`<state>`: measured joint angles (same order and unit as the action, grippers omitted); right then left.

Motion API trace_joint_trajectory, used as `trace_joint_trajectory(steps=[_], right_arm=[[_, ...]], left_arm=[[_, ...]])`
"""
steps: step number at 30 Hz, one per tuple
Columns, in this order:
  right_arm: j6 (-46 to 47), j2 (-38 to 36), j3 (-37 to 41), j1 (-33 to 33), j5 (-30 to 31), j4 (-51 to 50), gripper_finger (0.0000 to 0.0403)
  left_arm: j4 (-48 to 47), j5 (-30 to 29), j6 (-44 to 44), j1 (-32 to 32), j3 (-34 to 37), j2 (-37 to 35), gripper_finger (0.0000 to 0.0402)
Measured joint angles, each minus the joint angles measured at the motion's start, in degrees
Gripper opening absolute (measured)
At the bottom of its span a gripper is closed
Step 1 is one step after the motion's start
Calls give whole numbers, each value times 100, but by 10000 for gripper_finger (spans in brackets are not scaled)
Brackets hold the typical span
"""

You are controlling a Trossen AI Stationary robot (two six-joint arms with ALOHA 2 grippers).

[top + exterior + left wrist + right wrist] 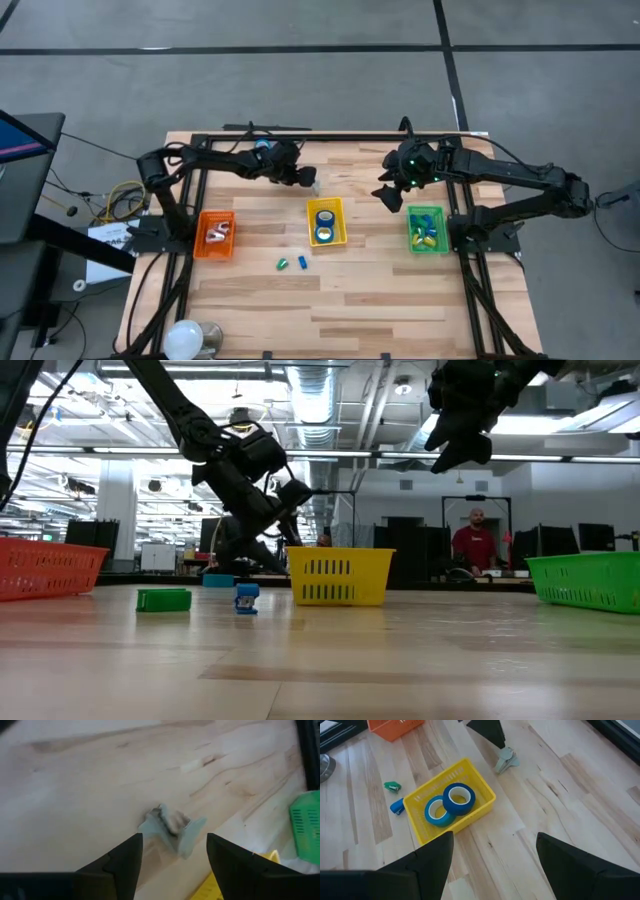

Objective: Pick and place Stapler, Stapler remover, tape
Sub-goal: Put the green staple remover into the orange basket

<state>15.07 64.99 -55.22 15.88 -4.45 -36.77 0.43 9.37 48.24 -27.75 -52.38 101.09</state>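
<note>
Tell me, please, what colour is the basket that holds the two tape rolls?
The basket holding the tape rolls is yellow, clearest in the right wrist view.

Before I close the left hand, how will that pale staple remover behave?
The staple remover looks small and light, so a finger may nudge it across the smooth table. Its splayed, angular shape probably won't roll, but could twist between the open left hand.

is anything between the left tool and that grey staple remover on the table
Nothing visible is. The left tool is open right over the staple remover, which lies alone on bare wood just beyond the yellow basket. The right tool hangs apart, near the green basket.
</note>
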Motion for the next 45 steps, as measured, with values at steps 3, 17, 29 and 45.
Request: trace_joint_trajectory(steps=[3,17,29,45], right_arm=[[0,0,0,0,0,2,276],[-1,0,0,0,-1,48,276],[-2,0,0,0,0,48,276],[-20,0,0,0,-1,46,276]], left_arm=[[115,-20,29,80,-4,108,210],[298,-146,73,138,1,239,146],[369,-68,71,131,-3,239,80],[366,34,49,133,-3,239,40]])
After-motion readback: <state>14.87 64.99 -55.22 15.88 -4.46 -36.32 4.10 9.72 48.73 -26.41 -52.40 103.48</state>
